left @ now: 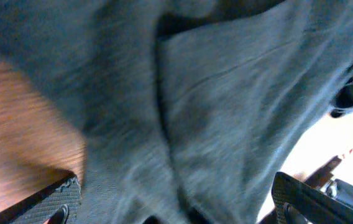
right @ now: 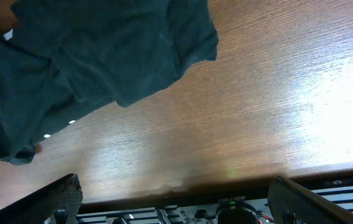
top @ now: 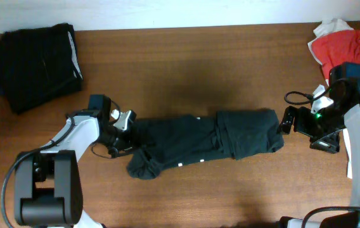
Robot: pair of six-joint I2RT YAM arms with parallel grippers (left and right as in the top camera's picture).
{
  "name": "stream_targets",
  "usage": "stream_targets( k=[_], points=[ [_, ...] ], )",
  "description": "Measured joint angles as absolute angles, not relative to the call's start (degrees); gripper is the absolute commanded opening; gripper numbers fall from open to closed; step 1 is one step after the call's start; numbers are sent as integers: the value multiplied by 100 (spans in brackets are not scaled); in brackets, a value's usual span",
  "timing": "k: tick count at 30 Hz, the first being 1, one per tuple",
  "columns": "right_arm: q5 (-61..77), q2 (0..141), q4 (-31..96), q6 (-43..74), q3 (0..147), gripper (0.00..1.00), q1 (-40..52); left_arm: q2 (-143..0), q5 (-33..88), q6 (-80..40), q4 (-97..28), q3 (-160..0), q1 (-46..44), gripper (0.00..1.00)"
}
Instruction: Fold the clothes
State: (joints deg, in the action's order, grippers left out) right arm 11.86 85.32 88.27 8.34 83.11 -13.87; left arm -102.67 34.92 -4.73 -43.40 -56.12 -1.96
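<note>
A dark grey-green T-shirt (top: pixel 208 142) lies bunched into a long strip across the middle of the wooden table (top: pixel 186 69). No lettering shows on it. My left gripper (top: pixel 129 134) is at the strip's left end. In the left wrist view its jaws (left: pixel 176 202) are spread wide, and the shirt's cloth (left: pixel 214 106) fills the space between them. My right gripper (top: pixel 286 120) is just off the strip's right end. It is open and empty (right: pixel 176 199), and the shirt's edge (right: pixel 102 56) lies ahead of it, apart from the fingers.
A folded black garment (top: pixel 37 63) lies at the back left corner. A red and white garment (top: pixel 345 44) is heaped at the back right, close behind the right arm. Bare wood lies in front of and behind the shirt.
</note>
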Motion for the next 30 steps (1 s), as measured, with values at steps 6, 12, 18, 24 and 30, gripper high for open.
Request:
stream_targets(
  k=[6,12,18,24,30],
  points=[
    [1275,8532,8823,834,8311,99,-1387,-10901,4075,-414,-3913,-5837,-526,1],
    [1299,8532,8877,836,8311,99,-1387,-11216,2294,-685,-5784,-6781,-539,0],
    [1313,8530,8914,836,8318,99,-1382,-11308,508,-913,-8344,-9712,-224,1],
    [1313,8527,8962,836,8318,99,-1382,-11168,683,-1002,-8355,-10396,-2117,1],
    [1313,8527,9063,836,8320,99,-1382,-11161,735,-1667,-6849,-9786,-3990,4]
  ],
)
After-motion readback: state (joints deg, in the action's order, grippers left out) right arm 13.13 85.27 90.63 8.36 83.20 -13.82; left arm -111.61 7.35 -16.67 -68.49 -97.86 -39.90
